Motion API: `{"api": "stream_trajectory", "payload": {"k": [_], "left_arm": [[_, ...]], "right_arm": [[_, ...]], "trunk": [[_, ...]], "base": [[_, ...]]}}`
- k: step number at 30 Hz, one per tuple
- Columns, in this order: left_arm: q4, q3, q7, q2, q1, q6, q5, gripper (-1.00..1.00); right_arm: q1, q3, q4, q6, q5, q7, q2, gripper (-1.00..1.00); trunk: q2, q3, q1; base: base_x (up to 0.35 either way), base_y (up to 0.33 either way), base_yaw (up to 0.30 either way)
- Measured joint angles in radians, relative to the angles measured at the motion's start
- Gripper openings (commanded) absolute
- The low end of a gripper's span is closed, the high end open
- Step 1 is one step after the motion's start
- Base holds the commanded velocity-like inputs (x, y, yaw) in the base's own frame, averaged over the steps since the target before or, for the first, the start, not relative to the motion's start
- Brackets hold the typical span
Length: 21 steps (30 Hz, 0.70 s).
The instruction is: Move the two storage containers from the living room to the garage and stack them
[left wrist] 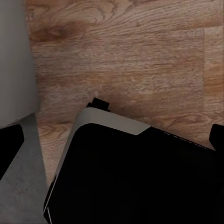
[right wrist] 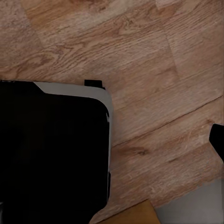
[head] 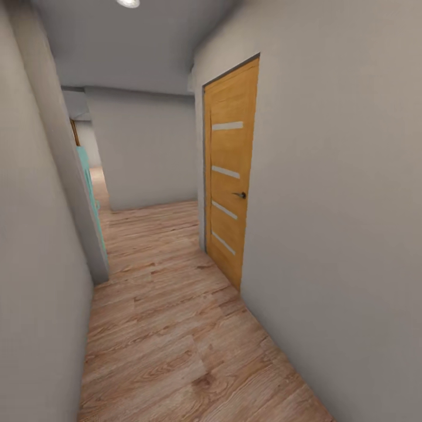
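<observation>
Soft even light, ceiling lamp (head: pixel 128 3) glowing, slight blur

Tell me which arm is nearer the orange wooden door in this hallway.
Right. The door sits on the robot's right, showing in the right wrist view; the left arm is beside the opposite grey wall.

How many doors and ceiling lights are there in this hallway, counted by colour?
Orange-wood doors: 1, shut, on the hall's right wall
Turquoise doors: 1, standing open on the left
White ceiling lights: 1
Total: 3
</observation>
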Motion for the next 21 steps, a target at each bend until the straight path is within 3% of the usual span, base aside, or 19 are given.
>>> {"api": "stream_trajectory", "payload": {"k": [7, 21], "left_arm": [[0.0, 0.0, 0.0, 0.0, 0.0, 0.0, 0.0, 1.0], [0.0, -0.001, -0.001, -0.002, 0.0, 0.004, -0.004, 1.0]], "right_arm": [[0.0, -0.002, 0.0, -0.001, -0.003, 0.0, 0.0, 1.0], [0.0, 0.006, 0.0, 0.001, 0.001, -0.003, -0.007, 1.0]], "trunk": [[0.0, 0.0, 0.0], [0.0, 0.0, 0.0]], "base": [[0.315, 0.0, 0.226], [0.321, 0.0, 0.014]]}}
